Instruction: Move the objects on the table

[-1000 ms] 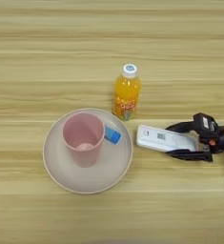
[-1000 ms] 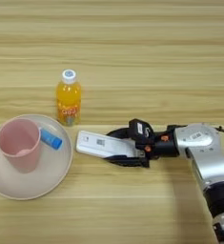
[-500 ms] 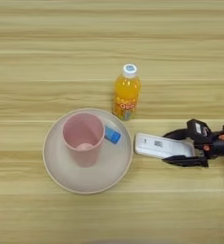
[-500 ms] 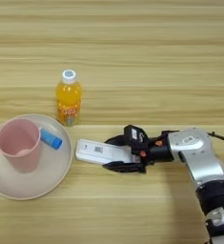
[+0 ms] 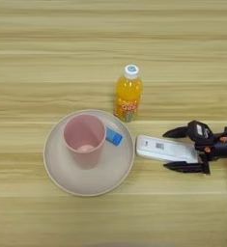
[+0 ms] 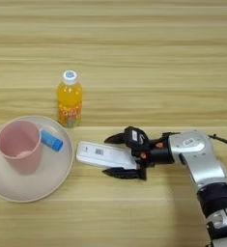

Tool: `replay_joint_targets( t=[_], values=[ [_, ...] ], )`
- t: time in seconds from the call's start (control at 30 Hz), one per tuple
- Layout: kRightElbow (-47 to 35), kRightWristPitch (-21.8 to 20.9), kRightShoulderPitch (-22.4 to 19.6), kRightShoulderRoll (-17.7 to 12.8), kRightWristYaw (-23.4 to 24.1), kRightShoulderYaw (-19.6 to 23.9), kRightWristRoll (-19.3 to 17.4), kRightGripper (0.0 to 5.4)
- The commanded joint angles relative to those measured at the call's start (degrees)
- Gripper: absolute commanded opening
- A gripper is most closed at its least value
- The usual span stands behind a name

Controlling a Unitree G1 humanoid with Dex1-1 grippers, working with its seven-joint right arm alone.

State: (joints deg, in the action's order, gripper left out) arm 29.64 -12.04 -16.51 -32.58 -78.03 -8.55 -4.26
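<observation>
The table (image 5: 47,34) fills both views, its grain running side to side, and carries everything. Largest on it is the plate (image 5: 62,173), toward the left edge and a little nearer the near edge than the far one. The cup (image 5: 84,140) stands upright on the plate's left-centre, open end up, and the tube (image 5: 114,137) lies on the plate just beside the cup, close to the plate's right rim. The arm (image 6: 202,166) comes in from the right edge low down, its silver forearm bending at the wrist so that the gripper (image 6: 114,155) points left, level with the table top. The device (image 5: 166,149) lies flat just right of the plate, apart from its rim, barcode side up, near the middle of the table. The bottle (image 5: 128,93) stands upright beyond the device and just past the plate's far-right rim. The two black fingers are spread apart, one on the far side and one on the near side of the device's right end, not clamped on it. As a judgement, the work is at a late stage: the device seems just set down and let go, straddled but no longer gripped, and the bottle stands untouched on the bare table.
</observation>
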Motion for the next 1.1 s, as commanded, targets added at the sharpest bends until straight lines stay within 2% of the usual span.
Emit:
replay_joint_targets(
  t=[0.03, 0.2, 0.37, 0.6, 0.8, 0.87, 1.0, 1.1],
  values=[
    [-3.75, -0.49, -3.97, -1.37, 1.91, 2.08, -1.82, 4.82],
    [-4.99, 0.2, -5.02, -0.57, 3.35, 4.04, -3.87, 5.36],
    [-6.81, 1.99, -6.47, 0.0, 3.78, 6.48, -7.14, 5.36],
    [-7.05, 3.04, -8.23, 1.04, 5.86, 8.54, -9.09, 5.36],
    [-7.27, 4.04, -10.07, 3.95, 8.98, 9.74, -10.73, 5.36],
    [-7.51, 5.57, -10.92, 5.63, 10.15, 10.46, -12.25, 5.36],
    [-5.85, 5.91, -13.11, 9.33, 13.79, 11.21, -12.96, 5.36],
    [-6.4, 6.03, -13.27, 10.86, 14.62, 10.88, -13.05, 5.36]
  ],
)
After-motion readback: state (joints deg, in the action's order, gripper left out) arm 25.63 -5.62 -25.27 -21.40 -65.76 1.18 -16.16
